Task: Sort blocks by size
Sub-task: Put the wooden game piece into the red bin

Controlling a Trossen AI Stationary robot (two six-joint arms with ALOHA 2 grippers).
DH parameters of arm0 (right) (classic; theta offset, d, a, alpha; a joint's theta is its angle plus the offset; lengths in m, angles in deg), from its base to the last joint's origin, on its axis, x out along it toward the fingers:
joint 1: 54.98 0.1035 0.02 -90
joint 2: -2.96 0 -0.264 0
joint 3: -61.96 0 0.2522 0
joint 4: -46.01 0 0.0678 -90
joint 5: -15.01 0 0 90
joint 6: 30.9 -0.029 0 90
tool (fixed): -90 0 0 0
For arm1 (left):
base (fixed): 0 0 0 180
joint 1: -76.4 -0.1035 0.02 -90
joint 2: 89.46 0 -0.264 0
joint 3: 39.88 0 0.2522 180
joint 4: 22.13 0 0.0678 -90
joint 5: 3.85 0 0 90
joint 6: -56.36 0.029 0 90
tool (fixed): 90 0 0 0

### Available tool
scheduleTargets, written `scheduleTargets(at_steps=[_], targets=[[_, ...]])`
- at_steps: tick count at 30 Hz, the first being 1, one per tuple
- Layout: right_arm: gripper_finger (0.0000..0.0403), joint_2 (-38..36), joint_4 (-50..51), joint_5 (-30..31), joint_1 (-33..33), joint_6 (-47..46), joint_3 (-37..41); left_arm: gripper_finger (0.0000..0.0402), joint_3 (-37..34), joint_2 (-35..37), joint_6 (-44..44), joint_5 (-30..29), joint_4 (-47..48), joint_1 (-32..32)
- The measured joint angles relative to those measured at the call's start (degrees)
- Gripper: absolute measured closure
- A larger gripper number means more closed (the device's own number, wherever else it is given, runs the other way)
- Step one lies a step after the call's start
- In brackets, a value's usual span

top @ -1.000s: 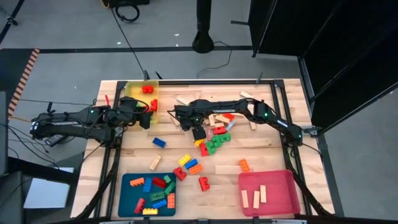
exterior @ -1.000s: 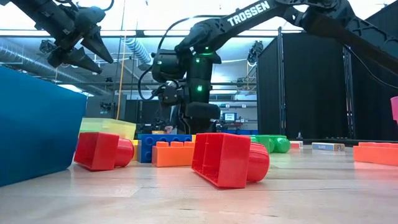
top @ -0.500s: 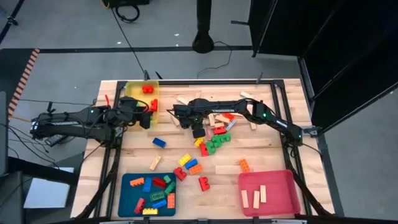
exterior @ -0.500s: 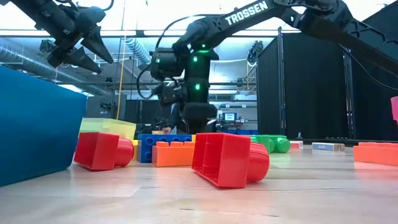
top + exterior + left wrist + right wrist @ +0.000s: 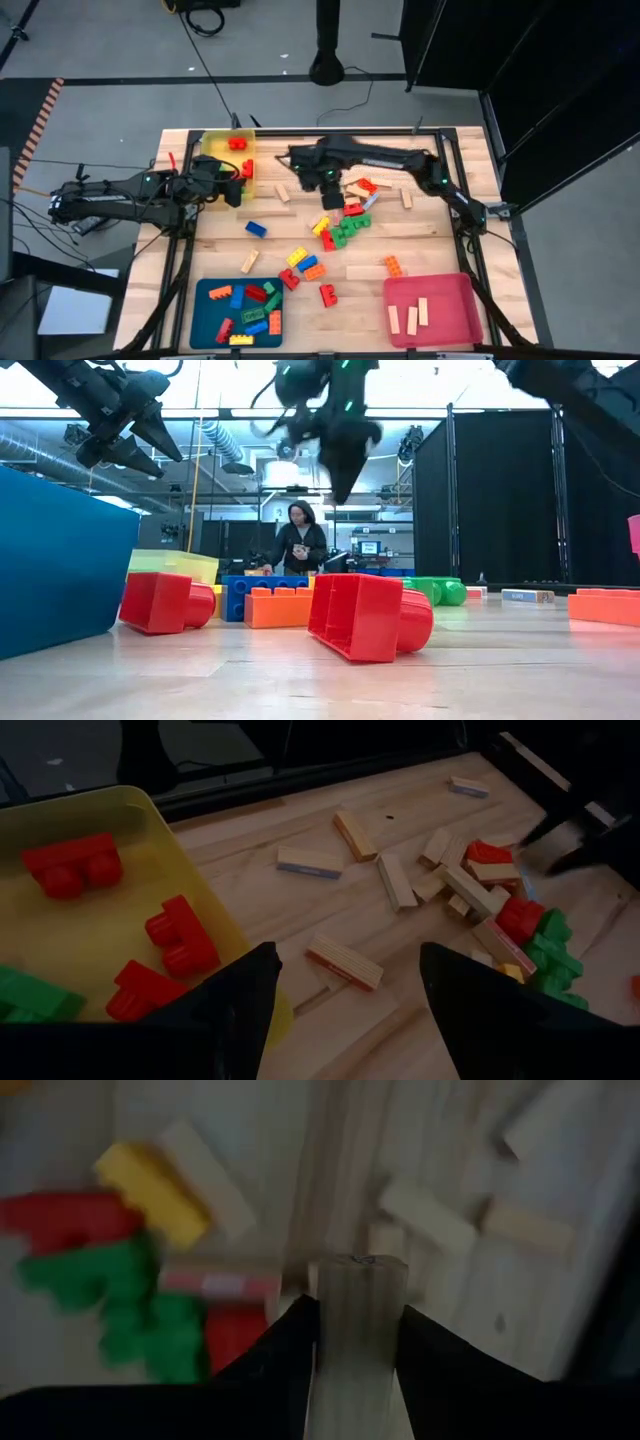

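Wooden bar lifted over scattered blocks.
High view: right gripper (image 5: 328,193) above the block pile (image 5: 345,222) mid-table; left gripper (image 5: 240,186) beside the yellow tray (image 5: 215,143). Low view: raised well clear of the tabletop. Right wrist view: clamped on a pale wooden bar (image 5: 355,1330). Left wrist view: fingers (image 5: 240,995) spread, holding nothing.

- Pale, light-grained wooden table (image 5: 420,255) showing under everything.
- Translucent yellow tray (image 5: 215,150) sitting far left, holding red bricks (image 5: 237,143).
- Deep blue tray (image 5: 205,310) lying near left, carrying red, green, blue, yellow and orange bricks.
- Pink tray (image 5: 450,320) lying near right, holding pale wooden bars (image 5: 410,318).
- Red, green, yellow, blue and orange bricks (image 5: 345,230) lying scattered mid-table.
- Right gripper (image 5: 355,1330), dark-fingered, holding a pale wooden bar (image 5: 357,1295).
- Both arms showing dark, almost black.
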Motion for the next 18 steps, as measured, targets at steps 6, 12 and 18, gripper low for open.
scheduleTargets(at_steps=[6, 12, 18], targets=[[0.0276, -10.8, 4.5, -0.5, 1.3, -6.6, 0.0, 0.0149, 0.0, 0.0, 0.9, 0.0, -0.1, 0.0], [0.0276, -22.8, 4.8, -2.6, 6.7, -20.7, 0.0, 0.0149, 0.0, 0.0, 0.9, 0.0, -0.1, 0.0], [0.0276, -32.0, 4.8, -1.6, 20.2, -42.8, 0.0, 0.0149, 0.0, 0.0, 0.9, 0.0, 0.0, 0.0]])
